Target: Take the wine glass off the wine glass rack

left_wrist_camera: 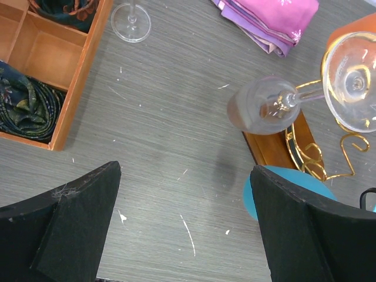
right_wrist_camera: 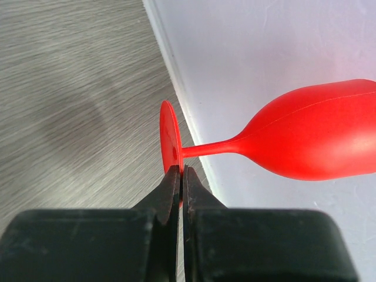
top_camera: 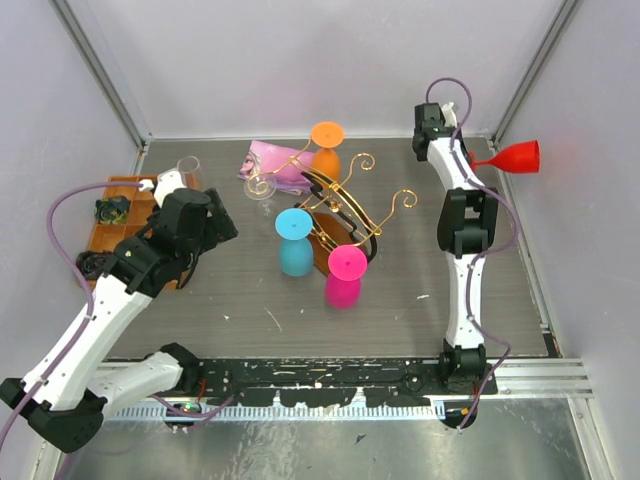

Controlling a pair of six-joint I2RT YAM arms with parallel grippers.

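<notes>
Top external: red plastic wine glass point(top_camera: 510, 158) already off the gold wire wine glass rack point(top_camera: 340, 205), pinched by its foot in the right gripper point(top_camera: 470, 156), out by the right wall point(top_camera: 585, 120). Probably only the setting-down left.

Left wrist: left gripper point(left_wrist_camera: 185, 188) gaping wide and empty near the rack. Shows one clear glass point(left_wrist_camera: 264, 106) on its rails, faint from above.

Right wrist: confirms jaws squeezed onto the thin foot disc, bowl lying sideways.

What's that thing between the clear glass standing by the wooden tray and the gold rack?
A folded pink cloth lies there, between the standing clear glass and the wine glass rack; the top view shows it.
</notes>
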